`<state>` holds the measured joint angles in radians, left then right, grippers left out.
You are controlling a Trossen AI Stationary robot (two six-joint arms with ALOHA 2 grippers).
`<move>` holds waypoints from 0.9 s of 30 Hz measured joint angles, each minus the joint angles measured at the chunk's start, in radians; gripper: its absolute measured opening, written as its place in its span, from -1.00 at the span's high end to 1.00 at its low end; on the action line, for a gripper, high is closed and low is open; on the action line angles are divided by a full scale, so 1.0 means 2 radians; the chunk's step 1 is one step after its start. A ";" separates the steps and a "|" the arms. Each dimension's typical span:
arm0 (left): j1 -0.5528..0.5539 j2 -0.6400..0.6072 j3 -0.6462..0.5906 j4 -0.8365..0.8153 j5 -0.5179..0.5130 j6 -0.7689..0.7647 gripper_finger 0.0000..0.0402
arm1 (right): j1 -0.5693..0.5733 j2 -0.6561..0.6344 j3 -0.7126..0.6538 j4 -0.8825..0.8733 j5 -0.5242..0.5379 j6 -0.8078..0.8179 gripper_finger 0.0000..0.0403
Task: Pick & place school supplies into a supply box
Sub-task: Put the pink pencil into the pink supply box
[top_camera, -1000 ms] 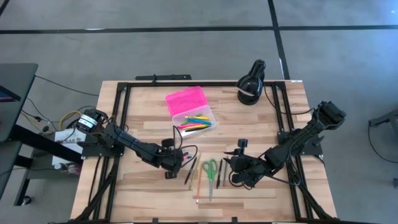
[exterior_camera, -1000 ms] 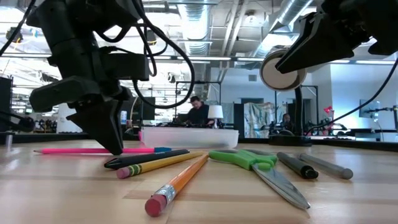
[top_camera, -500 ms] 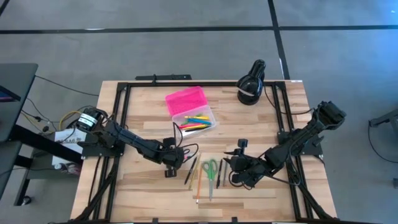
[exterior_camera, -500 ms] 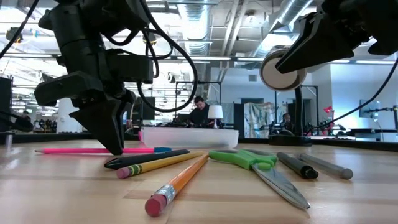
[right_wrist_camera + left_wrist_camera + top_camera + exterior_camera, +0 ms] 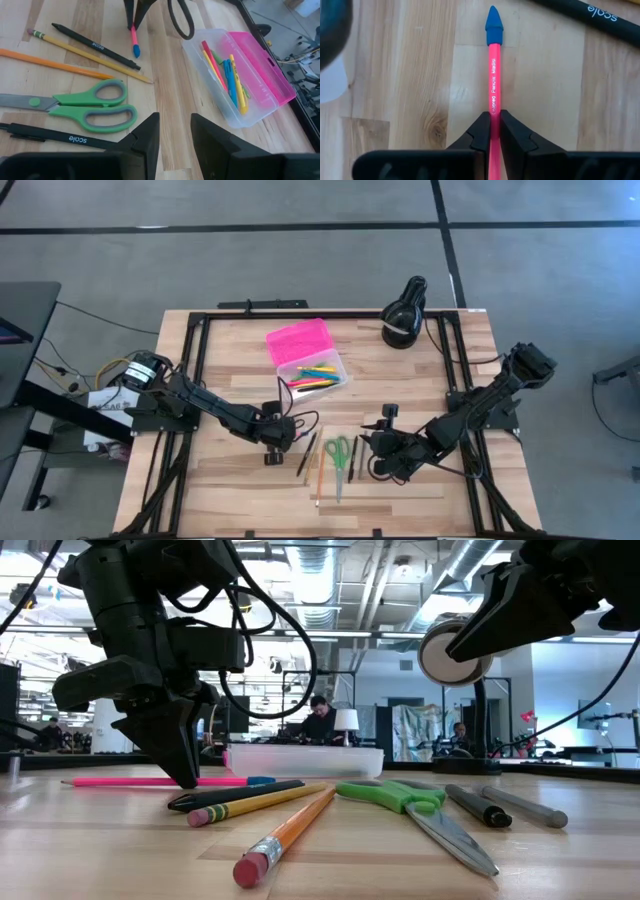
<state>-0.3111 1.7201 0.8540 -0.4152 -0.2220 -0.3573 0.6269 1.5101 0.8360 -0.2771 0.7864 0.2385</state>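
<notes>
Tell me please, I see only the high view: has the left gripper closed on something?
Observer: Yes. The left gripper is shut on the pink pencil, as the left wrist view shows.
Operator: Is the pencil lifted already?
Observer: No. In the low view the pencil lies flat on the table.
Operator: What is on the pencil's tip?
Observer: A blue cap, pointing away from the fingers.
Operator: And the right gripper?
Observer: The right gripper is open and holds nothing; the scissors lie in front of it.
</notes>
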 joint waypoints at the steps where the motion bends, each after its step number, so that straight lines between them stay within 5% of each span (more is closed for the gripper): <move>1: 0.000 -0.003 -0.001 0.000 -0.002 0.000 0.91 | 0.000 0.000 0.000 0.000 0.000 0.000 0.47; 16: 0.032 -0.054 -0.002 -0.014 -0.104 0.002 0.93 | 0.000 0.000 0.000 -0.004 -0.002 0.025 0.47; 27: 0.147 -0.096 0.000 0.080 -0.110 0.093 0.93 | 0.000 0.000 0.000 -0.003 -0.002 0.043 0.47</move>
<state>-0.0176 1.5272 0.8532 -0.2552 -0.4415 -0.1707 0.6270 1.5101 0.8360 -0.2832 0.7834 0.3251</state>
